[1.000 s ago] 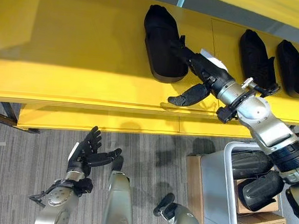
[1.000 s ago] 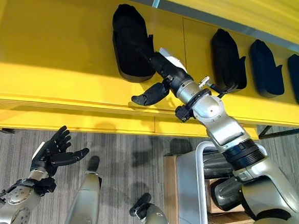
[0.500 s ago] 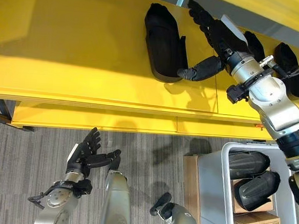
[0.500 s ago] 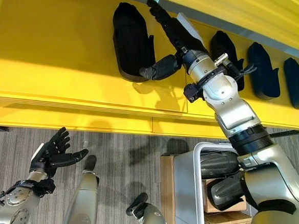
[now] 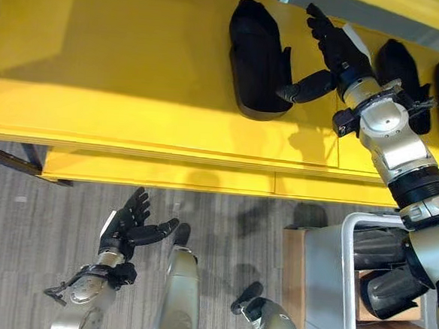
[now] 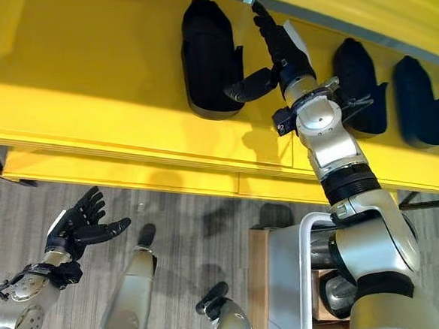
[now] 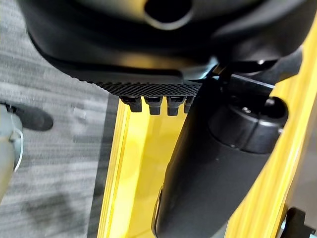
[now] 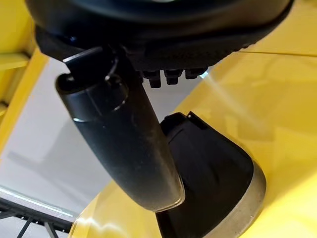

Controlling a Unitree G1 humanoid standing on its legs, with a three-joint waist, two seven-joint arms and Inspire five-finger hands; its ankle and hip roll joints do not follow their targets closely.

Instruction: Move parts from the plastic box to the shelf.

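A: Nearest?
B: Left robot hand (image 5: 128,226) spread wide over the grey carpet floor (image 5: 32,257).
A: Farther?
B: Right robot hand (image 5: 334,48), fingers straight, empty, beside a black moulded part (image 5: 255,58) lying on the yellow shelf (image 5: 120,75).

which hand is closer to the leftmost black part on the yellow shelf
Right. The right hand, fingers straight, is just beside the leftmost black moulded part on the yellow shelf. The left hand is open, high over the floor.
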